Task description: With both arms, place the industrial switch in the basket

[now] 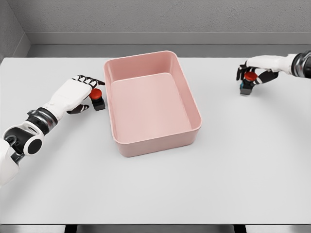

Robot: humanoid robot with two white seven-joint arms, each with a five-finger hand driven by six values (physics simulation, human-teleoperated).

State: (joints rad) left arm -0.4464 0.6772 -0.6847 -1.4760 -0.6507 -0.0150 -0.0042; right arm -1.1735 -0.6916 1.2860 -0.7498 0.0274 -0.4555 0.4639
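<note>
**Op:** Starting from the left, what have I got?

**Spotter:** Your left hand [73,94] sits on the table [155,194] just left of the basket [192,138]. Its fingers are curled around the left switch [97,99], a black block with a red button. Fingertips reach over the top and the thumb comes in from the near side. You look to have a grasp on it, though the switch appears to rest on the table, just beside the basket's left wall.

**Op:** Anything in the basket?

**Spotter:** No. You can see its pink floor bare from wall to wall. Nothing has been put in yet.

**Op:** And the right?

**Spotter:** Your right hand [260,68] is at the far right, well apart from the basket. Its fingers are closed on the right switch [248,83], red button up between the fingertips. I can't tell whether that one is lifted or touching the table.

**Op:** So where does that leave me?

**Spotter:** By my reckoning, early to midway. You've reached both switches and gripped them. Left for you: lift each one, carry it over the rim, and let go inside. Your left has almost no way to travel; your right has to cross a good stretch of table first.
</note>
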